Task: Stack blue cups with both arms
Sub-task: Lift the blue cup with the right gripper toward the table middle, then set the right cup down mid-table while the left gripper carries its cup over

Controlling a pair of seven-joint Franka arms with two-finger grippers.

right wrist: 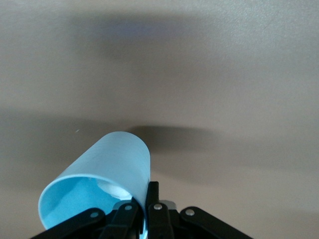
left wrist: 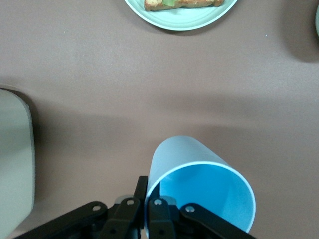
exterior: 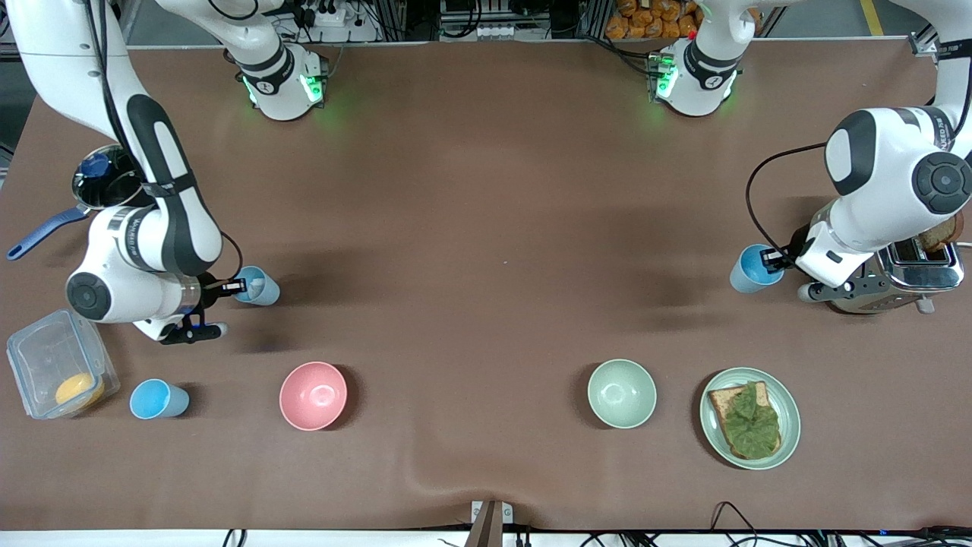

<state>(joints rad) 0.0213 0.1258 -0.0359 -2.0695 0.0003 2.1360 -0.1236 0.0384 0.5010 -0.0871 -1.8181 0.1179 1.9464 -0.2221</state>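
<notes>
A sky-blue cup (exterior: 755, 269) sits in the left pincer (exterior: 774, 260) at the left arm's end of the worktop (exterior: 486, 228), just beside a chrome toaster (exterior: 907, 273); the left wrist view shows the fingers (left wrist: 155, 211) pinched shut on its rim, one inside and one outside the wall. A paler blue cup (exterior: 258, 286) is held the same way by the right pincer (exterior: 231, 287) at the right arm's end, its fingers (right wrist: 149, 209) clamped on the rim. The left pincer's cup is lifted clear of the worktop; whether the right pincer's cup touches it I cannot tell. A third blue cup (exterior: 157, 399) stands free nearer the front camera, between a clear lidded box (exterior: 57, 372) and a pink bowl (exterior: 313, 395). A pale green bowl (exterior: 621, 393) sits beside a green plate (exterior: 786, 410) carrying toast topped with lettuce (exterior: 748, 422). A steel pan with a blue handle (exterior: 99, 186) lies by the right arm.
</notes>
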